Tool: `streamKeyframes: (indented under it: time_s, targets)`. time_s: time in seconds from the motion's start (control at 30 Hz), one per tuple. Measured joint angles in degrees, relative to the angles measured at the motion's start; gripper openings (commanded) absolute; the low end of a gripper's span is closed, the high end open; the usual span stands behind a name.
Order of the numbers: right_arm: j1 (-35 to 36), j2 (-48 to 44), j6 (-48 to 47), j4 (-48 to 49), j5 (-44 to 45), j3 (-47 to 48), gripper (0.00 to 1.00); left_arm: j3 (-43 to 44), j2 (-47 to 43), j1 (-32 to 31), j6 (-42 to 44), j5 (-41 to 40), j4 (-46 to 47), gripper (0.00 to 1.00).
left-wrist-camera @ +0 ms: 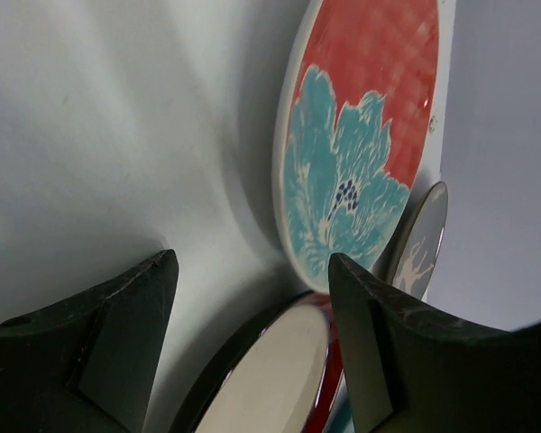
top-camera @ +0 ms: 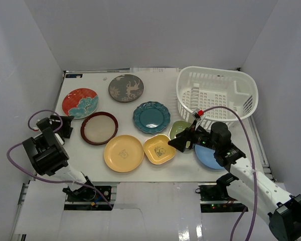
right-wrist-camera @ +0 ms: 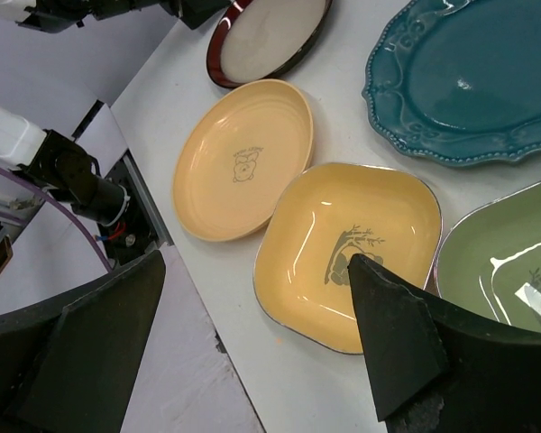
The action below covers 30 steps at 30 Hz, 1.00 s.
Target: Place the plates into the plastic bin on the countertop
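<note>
Eight plates lie on the white countertop (top-camera: 163,90): red-patterned (top-camera: 80,102), dark grey (top-camera: 126,88), brown-rimmed cream (top-camera: 99,128), teal (top-camera: 151,117), round yellow (top-camera: 123,153), square yellow (top-camera: 159,149), green (top-camera: 179,129) and light blue (top-camera: 208,156), the last partly under my right arm. The white plastic bin (top-camera: 246,105) stands at the back right with no plate showing in it. My left gripper (top-camera: 66,126) is open just left of the cream plate (left-wrist-camera: 270,370), holding nothing. Open as well, my right gripper (right-wrist-camera: 257,262) hovers over the square yellow plate (right-wrist-camera: 343,253).
Pale grey walls enclose the table on three sides. The left wall is close behind my left arm. A purple cable (top-camera: 246,145) loops over my right arm near the bin. The table's front edge (right-wrist-camera: 216,343) runs just below the yellow plates.
</note>
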Motion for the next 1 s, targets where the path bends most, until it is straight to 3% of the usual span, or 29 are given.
streamKeyframes:
  time_s: [0.17,0.37,0.5,0.53,0.6,0.63,0.87,1.0]
  targets:
    - [0.3,1.6,0.2,0.8,0.0,-0.4,0.88,5.6,8.4,0.0,0.1,2.4,6.1,0.73]
    - [1.4,3.8,1.0,3.0,1.6,-0.7,0.88,12.0,17.4,0.0,0.1,5.9,11.8,0.57]
    - [2.0,4.8,2.2,5.3,2.6,-1.4,0.87,14.2,21.7,-0.1,-0.4,7.5,14.6,0.37]
    - [2.2,5.5,2.4,5.9,2.9,-1.4,0.87,14.4,22.5,-0.1,-0.6,7.9,15.4,0.24]
    - [2.7,6.4,2.6,6.5,3.5,-1.4,0.87,14.6,23.6,-0.1,-1.2,8.2,16.3,0.12]
    - [3.0,7.0,2.7,6.7,3.8,-1.3,0.87,14.6,24.0,0.0,-2.0,8.8,16.9,0.01]
    - [4.5,9.1,3.5,6.7,5.4,0.1,0.88,14.6,24.0,0.1,-3.9,10.5,18.4,0.00]
    - [4.7,9.2,3.5,5.5,6.7,3.3,0.93,11.9,22.5,-0.1,-8.6,10.4,20.4,0.00]
